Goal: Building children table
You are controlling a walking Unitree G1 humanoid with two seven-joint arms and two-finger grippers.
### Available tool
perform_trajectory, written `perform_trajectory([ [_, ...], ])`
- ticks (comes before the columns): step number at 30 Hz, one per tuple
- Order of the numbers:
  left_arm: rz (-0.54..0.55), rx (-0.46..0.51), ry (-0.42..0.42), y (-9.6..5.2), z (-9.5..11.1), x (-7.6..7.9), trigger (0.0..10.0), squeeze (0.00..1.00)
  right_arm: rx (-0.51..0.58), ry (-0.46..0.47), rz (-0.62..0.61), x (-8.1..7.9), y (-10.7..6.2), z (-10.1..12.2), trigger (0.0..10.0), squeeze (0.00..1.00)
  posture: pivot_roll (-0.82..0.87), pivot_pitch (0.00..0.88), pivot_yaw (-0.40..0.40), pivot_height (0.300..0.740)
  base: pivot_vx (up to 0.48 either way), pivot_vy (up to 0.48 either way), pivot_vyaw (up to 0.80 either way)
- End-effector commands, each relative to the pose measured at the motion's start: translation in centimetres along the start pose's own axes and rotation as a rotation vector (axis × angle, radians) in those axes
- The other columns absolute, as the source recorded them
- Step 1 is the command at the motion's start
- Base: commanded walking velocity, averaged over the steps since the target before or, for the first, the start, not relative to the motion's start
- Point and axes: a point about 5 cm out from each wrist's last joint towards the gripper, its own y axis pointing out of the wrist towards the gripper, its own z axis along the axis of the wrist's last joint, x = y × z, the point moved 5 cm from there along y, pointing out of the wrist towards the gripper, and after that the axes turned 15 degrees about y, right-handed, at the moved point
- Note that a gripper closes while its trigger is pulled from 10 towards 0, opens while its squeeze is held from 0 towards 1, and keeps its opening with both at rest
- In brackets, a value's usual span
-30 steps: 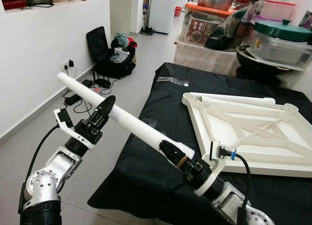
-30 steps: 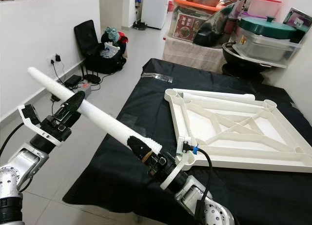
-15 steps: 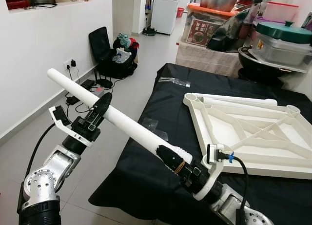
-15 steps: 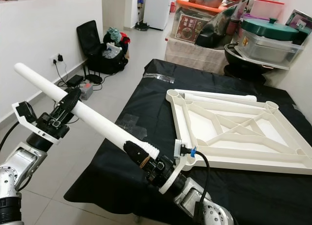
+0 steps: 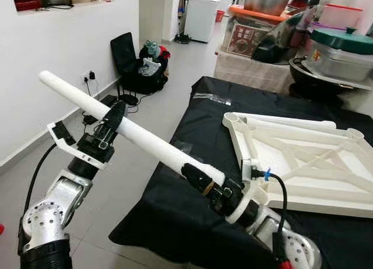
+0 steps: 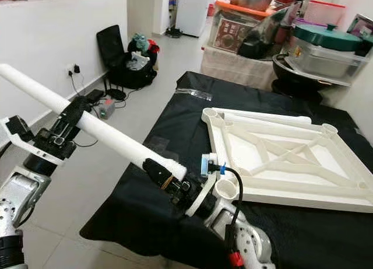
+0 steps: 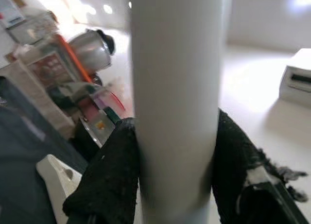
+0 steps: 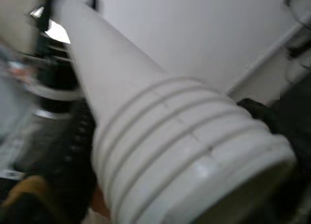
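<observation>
A long white table leg (image 5: pixel 131 134) hangs in the air over the floor, left of the table, slanting up to the left. My left gripper (image 5: pixel 109 122) is shut on its upper part; black fingers (image 7: pixel 107 180) press both sides of the tube. My right gripper (image 5: pixel 198 179) is shut on the ribbed lower end (image 8: pixel 194 151), close to the table's near left edge. The white tabletop frame (image 5: pixel 297 158) lies upside down on the black cloth, with round corner sockets (image 5: pixel 231 116). A second white leg (image 5: pixel 291 122) lies along its far side.
The black-clothed table (image 5: pixel 192 181) stands to my right. Bags and a black chair (image 5: pixel 137 65) sit by the wall, with cables and a power strip (image 5: pixel 102 102) on the floor. Pots and boxes (image 5: pixel 332 44) are stacked behind the table. Open floor lies to the left.
Both arms have carried the leg to the left and slightly up; its ribbed end has drawn back from the frame's near corner. The camera has shifted a little.
</observation>
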Motion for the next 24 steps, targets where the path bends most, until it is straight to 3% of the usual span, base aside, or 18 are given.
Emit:
perform_trajectory([
  [1, -0.08, -0.069, -0.017, 0.8, -1.5, 1.6, 0.0, 0.0, -0.006, -0.006, -0.043, 0.6, -0.3, -0.2, 10.0, 1.0, 0.09, 0.0, -0.139, 0.74, 0.0, 0.0, 0.0],
  [9, -0.077, -0.085, 0.009, 0.9, -1.2, 1.5, 0.0, 0.0, -0.018, -0.035, 0.004, -0.1, -0.5, 0.1, 10.0, 1.0, 0.09, 0.0, -0.132, 0.74, 0.0, 0.0, 0.0],
  [11, -0.099, -0.12, 0.066, 1.1, -0.1, 1.6, 0.9, 0.0, -0.085, -0.198, 0.018, -0.1, -1.7, 1.2, 10.0, 1.0, 0.09, 0.0, -0.124, 0.74, 0.0, 0.0, 0.0],
  [14, -0.099, -0.12, 0.066, 1.1, -0.1, 1.6, 0.9, 0.0, -0.085, -0.198, 0.018, -0.1, -1.7, 1.2, 10.0, 1.0, 0.09, 0.0, -0.124, 0.74, 0.0, 0.0, 0.0],
  [16, -0.106, -0.13, 0.082, 1.1, 0.3, 1.6, 1.1, 0.0, -0.114, -0.253, 0.007, 0.1, -2.1, 1.4, 10.0, 1.0, 0.09, 0.0, -0.121, 0.74, 0.0, 0.0, 0.0],
  [17, -0.116, -0.14, 0.1, 1.3, 0.6, 1.6, 1.5, 0.0, -0.152, -0.325, -0.012, 0.6, -2.6, 1.8, 10.0, 1.0, 0.09, 0.0, -0.122, 0.74, 0.0, 0.0, 0.0],
  [19, -0.116, -0.14, 0.1, 1.3, 0.6, 1.6, 1.5, 0.0, -0.152, -0.325, -0.012, 0.6, -2.6, 1.8, 10.0, 1.0, 0.09, 0.0, -0.122, 0.74, 0.0, 0.0, 0.0],
  [21, -0.135, -0.17, 0.125, 1.5, 0.7, 1.7, 2.3, 0.0, -0.245, -0.45, -0.038, 1.2, -3.9, 2.4, 10.0, 1.0, 0.09, 0.0, -0.122, 0.74, 0.0, 0.0, 0.0],
  [22, -0.141, -0.18, 0.129, 1.6, 0.7, 1.7, 2.3, 0.0, -0.27, -0.481, -0.043, 1.3, -4.2, 2.6, 10.0, 1.0, 0.09, 0.0, -0.122, 0.74, 0.0, 0.0, 0.0],
  [23, -0.157, -0.213, 0.133, 1.6, 0.3, 1.7, 3.3, 0.0, -0.275, -0.51, -0.041, 1.0, -4.2, 3.1, 10.0, 1.0, 0.08, 0.0, -0.113, 0.74, 0.0, 0.0, 0.0],
  [24, -0.157, -0.213, 0.133, 1.6, 0.3, 1.7, 3.3, 0.0, -0.275, -0.51, -0.041, 1.0, -4.2, 3.1, 10.0, 1.0, 0.08, 0.0, -0.113, 0.74, 0.0, 0.0, 0.0],
])
